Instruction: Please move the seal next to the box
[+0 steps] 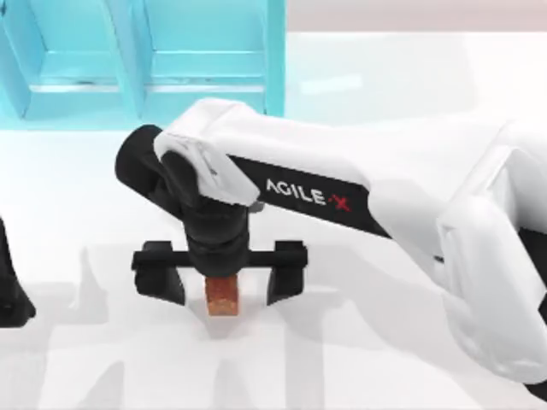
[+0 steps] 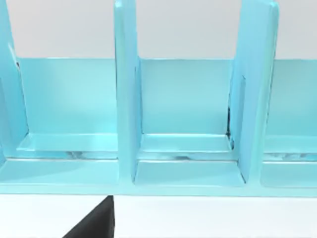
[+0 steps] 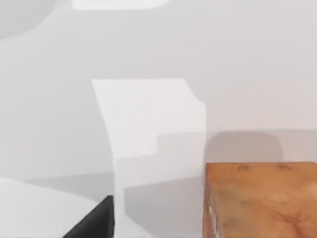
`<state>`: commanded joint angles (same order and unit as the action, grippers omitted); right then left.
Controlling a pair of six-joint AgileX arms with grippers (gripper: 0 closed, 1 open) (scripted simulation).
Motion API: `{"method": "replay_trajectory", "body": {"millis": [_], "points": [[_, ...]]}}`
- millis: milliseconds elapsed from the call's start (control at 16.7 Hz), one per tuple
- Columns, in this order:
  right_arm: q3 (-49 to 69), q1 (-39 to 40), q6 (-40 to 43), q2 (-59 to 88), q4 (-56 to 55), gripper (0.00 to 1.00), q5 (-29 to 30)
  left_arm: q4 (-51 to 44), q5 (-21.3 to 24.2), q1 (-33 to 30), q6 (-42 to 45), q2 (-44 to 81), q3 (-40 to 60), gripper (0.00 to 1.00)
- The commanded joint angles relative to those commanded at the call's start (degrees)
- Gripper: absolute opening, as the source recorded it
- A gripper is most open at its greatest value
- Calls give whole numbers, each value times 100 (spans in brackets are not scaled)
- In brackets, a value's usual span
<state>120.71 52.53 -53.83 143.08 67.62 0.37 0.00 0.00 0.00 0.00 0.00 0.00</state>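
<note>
The seal (image 1: 224,297), a small reddish-brown block, stands on the white table in front of the box. The right wrist view shows it close up, the seal (image 3: 262,198) upright on the table. My right gripper (image 1: 223,280) hangs over it, open, one black finger on each side with a gap between each and the block. The light-blue box (image 1: 154,60) with upright dividers stands at the back left. In the left wrist view the box (image 2: 183,109) is seen from the front. My left arm (image 1: 12,290) is parked at the table's left edge.
The white table (image 1: 402,77) stretches to the right of the box and in front of it. My right arm's white body (image 1: 410,205) crosses the table from the right side.
</note>
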Motion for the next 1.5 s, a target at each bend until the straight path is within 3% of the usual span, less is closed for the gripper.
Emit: {"method": "replay_trajectory", "body": {"millis": [120,900,1500], "points": [[0,0,0,0,0,100,0,0,0,0,0,0,0,100],[0,0,0,0,0,2,0,0,0,0,0,0,0,100],[18,-12,-6,9,21,0,-3,0,0,0,0,0,0,100]]}}
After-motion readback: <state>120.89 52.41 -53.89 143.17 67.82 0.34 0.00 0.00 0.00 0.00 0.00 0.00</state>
